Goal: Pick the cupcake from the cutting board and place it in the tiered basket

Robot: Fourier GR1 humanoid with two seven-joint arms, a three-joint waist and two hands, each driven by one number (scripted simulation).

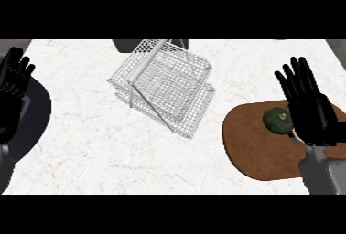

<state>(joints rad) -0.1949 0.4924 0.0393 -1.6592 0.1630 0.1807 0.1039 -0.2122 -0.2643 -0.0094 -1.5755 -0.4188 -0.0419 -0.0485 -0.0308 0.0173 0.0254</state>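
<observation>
A round brown cutting board [260,151] lies at the right of the white counter. On it sits a dark green round item [276,119], with a small pale bit of the cupcake [296,134] showing just beside my right hand. My right hand [310,107] hovers over the board's right part, fingers straight and spread, open, hiding most of the cupcake. The white wire tiered basket [164,85] stands at the upper middle of the counter. My left hand [15,77] rests open at the far left edge, fingers up.
A dark rounded shape [34,123] borders the counter's left edge under my left hand. A dark object [128,45] sits behind the basket at the counter's back edge. Bare white counter [115,151] stretches between the basket and the board.
</observation>
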